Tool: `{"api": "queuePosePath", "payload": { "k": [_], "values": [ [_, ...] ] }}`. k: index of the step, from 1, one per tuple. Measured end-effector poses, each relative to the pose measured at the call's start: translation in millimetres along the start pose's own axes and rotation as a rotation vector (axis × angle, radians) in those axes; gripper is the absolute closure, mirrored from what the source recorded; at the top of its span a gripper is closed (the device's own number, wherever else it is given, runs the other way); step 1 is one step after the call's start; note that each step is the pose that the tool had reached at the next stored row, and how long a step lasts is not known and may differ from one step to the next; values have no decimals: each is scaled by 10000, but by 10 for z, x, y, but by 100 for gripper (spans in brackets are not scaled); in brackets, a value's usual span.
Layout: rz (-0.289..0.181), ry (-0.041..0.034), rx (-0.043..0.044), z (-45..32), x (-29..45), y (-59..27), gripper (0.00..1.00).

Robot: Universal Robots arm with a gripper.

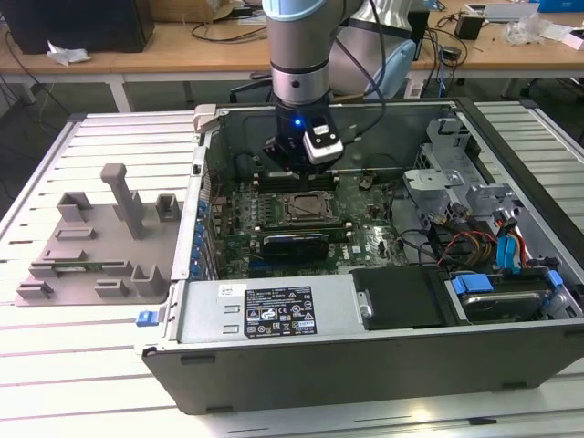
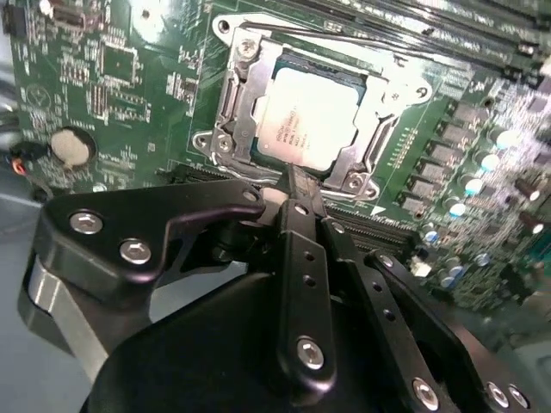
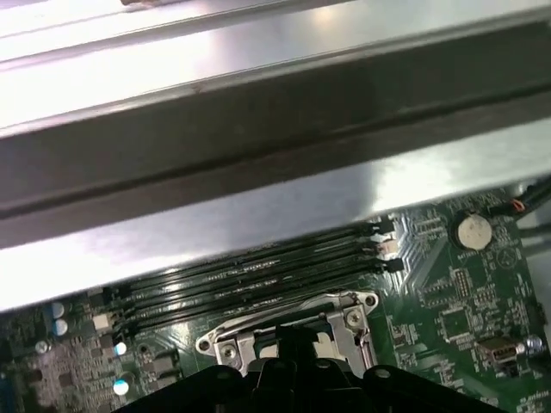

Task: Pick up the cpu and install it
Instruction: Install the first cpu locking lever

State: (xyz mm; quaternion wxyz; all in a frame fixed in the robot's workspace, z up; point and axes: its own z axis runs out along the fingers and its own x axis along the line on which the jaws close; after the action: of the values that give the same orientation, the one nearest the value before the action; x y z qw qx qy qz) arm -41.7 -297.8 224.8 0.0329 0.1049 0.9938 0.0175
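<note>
The cpu [image 2: 310, 116], a silvery square chip, lies flat inside the socket frame [image 2: 228, 99] on the green motherboard [image 2: 112, 77]. My gripper [image 2: 293, 175] hangs just above the socket's edge, its black fingers [image 2: 301, 249] drawn together to a narrow tip and holding nothing. In the exterior view the gripper [image 1: 298, 173] hovers inside the open computer case [image 1: 274, 310], right behind the socket and the cpu [image 1: 306, 208]. In the first wrist view the socket frame [image 3: 225, 342] shows, with the dark fingers [image 3: 297, 348] in front of it.
A grey plastic tray [image 1: 91, 237] with upright posts sits on the slatted table at the exterior view's left. Memory slots [image 3: 250, 275] run beside the socket, under the case wall [image 3: 258, 129]. Cables and drive bays [image 1: 493, 246] crowd the case's right side.
</note>
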Motion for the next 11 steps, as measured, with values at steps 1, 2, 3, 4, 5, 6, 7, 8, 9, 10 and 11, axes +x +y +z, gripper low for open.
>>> {"api": "queuePosePath", "payload": {
  "k": [1, 2, 3, 4, 5, 6, 7, 8, 9, 10, 11],
  "values": [
    [-148, 11, 71, 1, 0, 0, 89],
    [-269, 15, 157, 2, 0, 0, 89],
    [-428, 18, 293, 2, 0, 0, 89],
    [-558, 20, 400, 3, 0, 1, 89],
    [-730, 18, 473, 3, 0, 0, 89],
    [-897, 23, 473, 3, 0, 0, 89],
    [-1093, 26, 462, 3, 0, 0, 89],
    [-1221, 29, 454, 3, -2, -3, 89],
    [-1263, 29, 451, 3, -4, -8, 89],
    [-1291, 30, 449, 3, -7, -17, 89],
    [-1319, 30, 447, 3, -13, -38, 89]
  ]
}}
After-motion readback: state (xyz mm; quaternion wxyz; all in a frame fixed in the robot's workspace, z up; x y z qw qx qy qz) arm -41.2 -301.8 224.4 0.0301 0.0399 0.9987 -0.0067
